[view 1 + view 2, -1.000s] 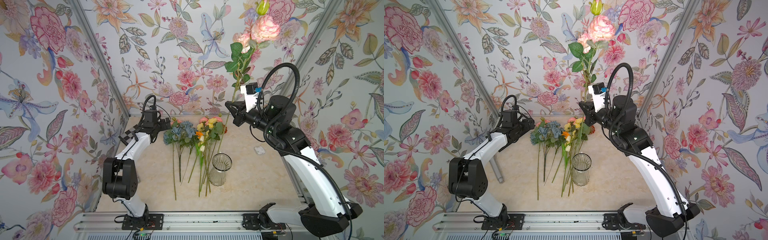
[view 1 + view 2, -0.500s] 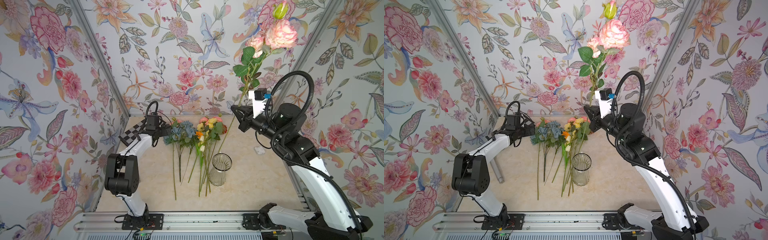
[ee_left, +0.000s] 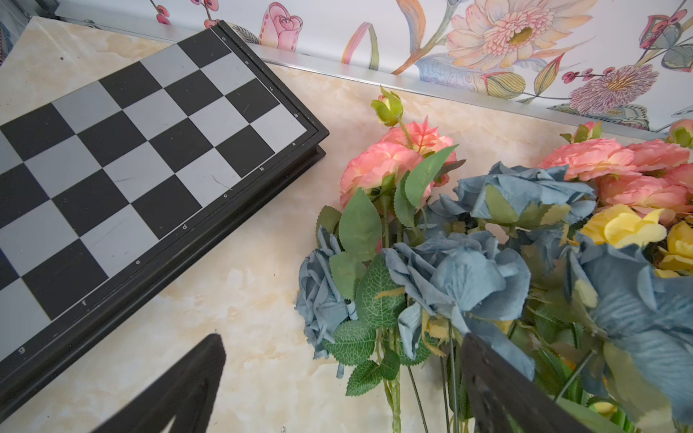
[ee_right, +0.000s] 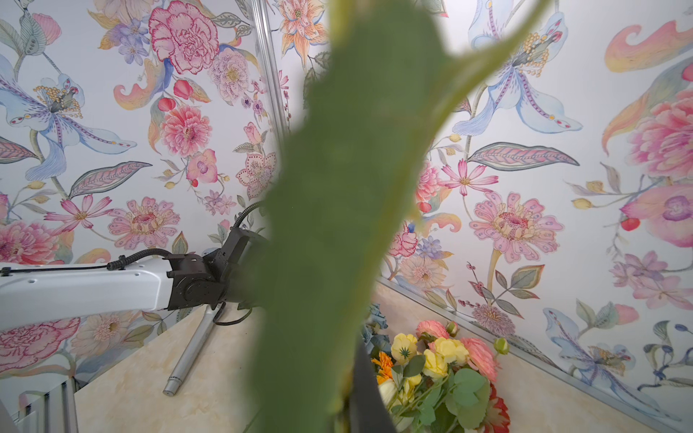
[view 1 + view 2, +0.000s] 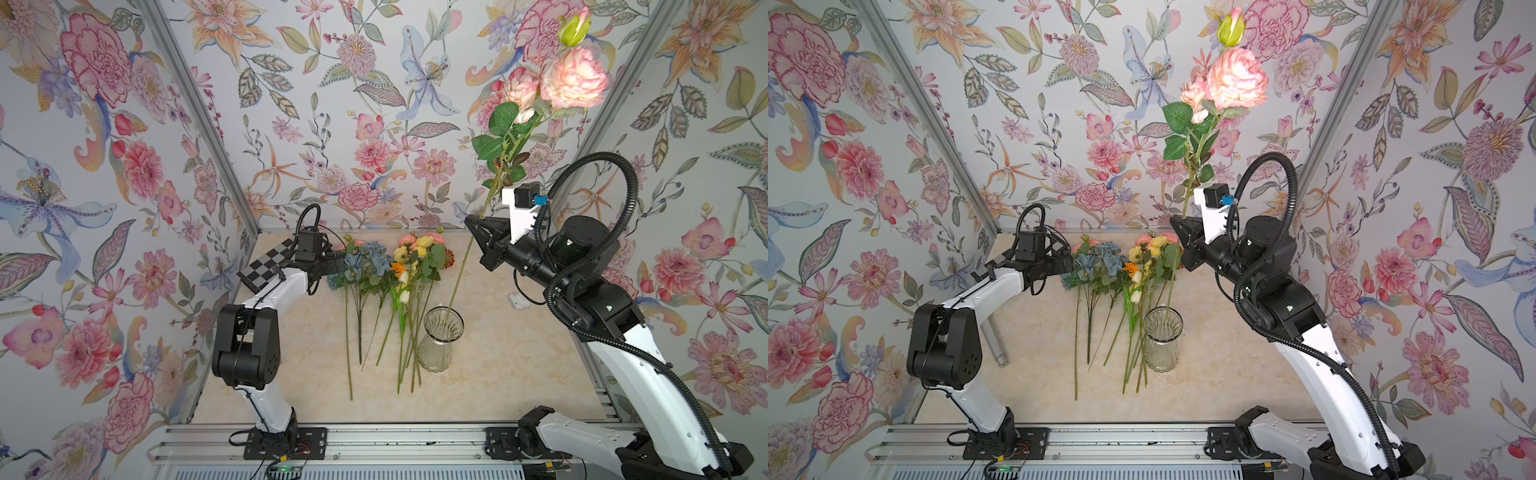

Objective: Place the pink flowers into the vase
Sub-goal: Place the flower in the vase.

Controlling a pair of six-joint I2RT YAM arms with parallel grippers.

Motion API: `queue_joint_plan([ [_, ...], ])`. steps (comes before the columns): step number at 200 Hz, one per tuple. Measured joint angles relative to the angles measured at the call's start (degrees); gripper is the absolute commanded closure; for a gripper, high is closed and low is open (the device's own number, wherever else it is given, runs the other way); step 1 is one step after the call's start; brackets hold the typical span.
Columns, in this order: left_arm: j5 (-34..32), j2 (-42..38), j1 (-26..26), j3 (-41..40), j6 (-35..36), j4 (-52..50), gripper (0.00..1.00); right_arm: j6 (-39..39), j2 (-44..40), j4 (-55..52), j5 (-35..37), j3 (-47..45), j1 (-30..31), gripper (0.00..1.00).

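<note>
In my left wrist view, the chessboard (image 3: 142, 157) on the left of the frame carries small pale letters along its black border. From lower left to upper right they read g, f, e, d, c, b, a. The marks on its adjoining edge are too small to read.

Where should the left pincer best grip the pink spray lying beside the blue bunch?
Likely its bare lower stem, from above, jaws across it: the spray lies flat, and blue flowers crowd its leafy head.
</note>
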Motion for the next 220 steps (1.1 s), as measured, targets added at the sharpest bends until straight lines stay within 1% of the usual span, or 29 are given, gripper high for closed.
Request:
queue_joint_plan([
  [41, 0.00, 0.46, -0.04, 0.00, 0.00, 0.02, 0.01, 0.02, -0.35, 0.46, 0.09, -0.39, 0.00, 1.00],
  [91, -0.02, 1.01, -0.04, 0.09, 0.02, 0.04, 0.01, 0.96, -2.47, 1.44, 0.09, -4.55, 0.00, 1.00],
  [133, -0.22, 1.99, -0.04, 0.55, 0.02, 0.04, 0.00, 3.93, -2.64, 4.15, 0.04, -12.39, 0.57, 1.00],
  [184, -0.24, 3.17, -0.04, 0.55, 0.02, 0.09, 0.01, 4.76, -2.91, 8.92, 1.14, -24.57, 3.96, 1.00],
  [220, -0.24, 3.23, -0.04, 0.55, 0.02, 0.15, 0.01, 4.81, -3.02, 11.17, 2.36, -29.03, 4.96, 1.00],
])
